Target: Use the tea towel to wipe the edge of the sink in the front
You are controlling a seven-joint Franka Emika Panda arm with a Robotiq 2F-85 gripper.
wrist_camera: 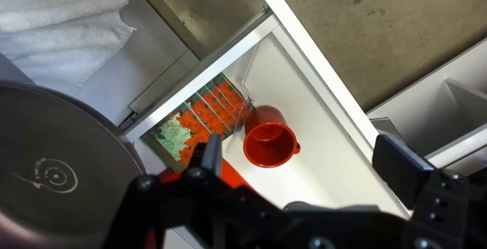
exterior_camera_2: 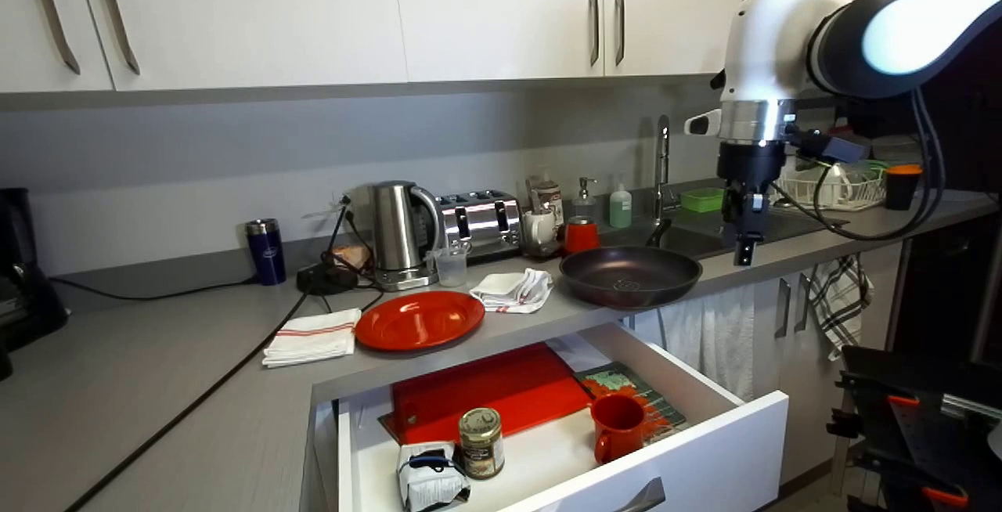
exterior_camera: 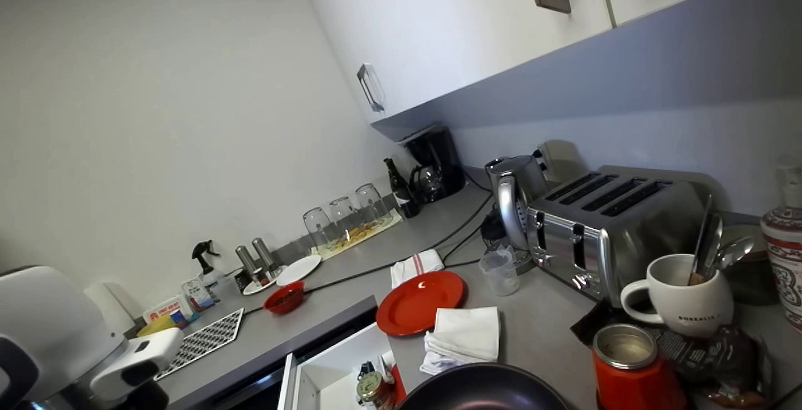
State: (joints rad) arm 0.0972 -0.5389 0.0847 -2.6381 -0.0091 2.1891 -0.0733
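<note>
My gripper (exterior_camera_2: 745,250) hangs pointing down in front of the counter, beside the dark sink (exterior_camera_2: 693,240). In the wrist view the gripper (wrist_camera: 300,146) is open, with nothing between its fingers. A white towel (exterior_camera_2: 716,336) hangs on the cabinet front below the sink; it also shows in the wrist view (wrist_camera: 57,28). A checked tea towel (exterior_camera_2: 841,301) hangs further right over a cabinet door. Folded white towels lie on the counter, one by the pan (exterior_camera_2: 513,290) and one with red stripes (exterior_camera_2: 313,337). The pan hides part of the sink's front edge.
A dark pan (exterior_camera_2: 630,273) overhangs the counter edge. An open drawer (exterior_camera_2: 704,449) holds a red mug (exterior_camera_2: 618,426), a jar (exterior_camera_2: 481,441) and a red board. A red plate (exterior_camera_2: 420,320), kettle (exterior_camera_2: 397,238) and toaster (exterior_camera_2: 479,222) stand left. A faucet (exterior_camera_2: 663,160) rises behind the sink.
</note>
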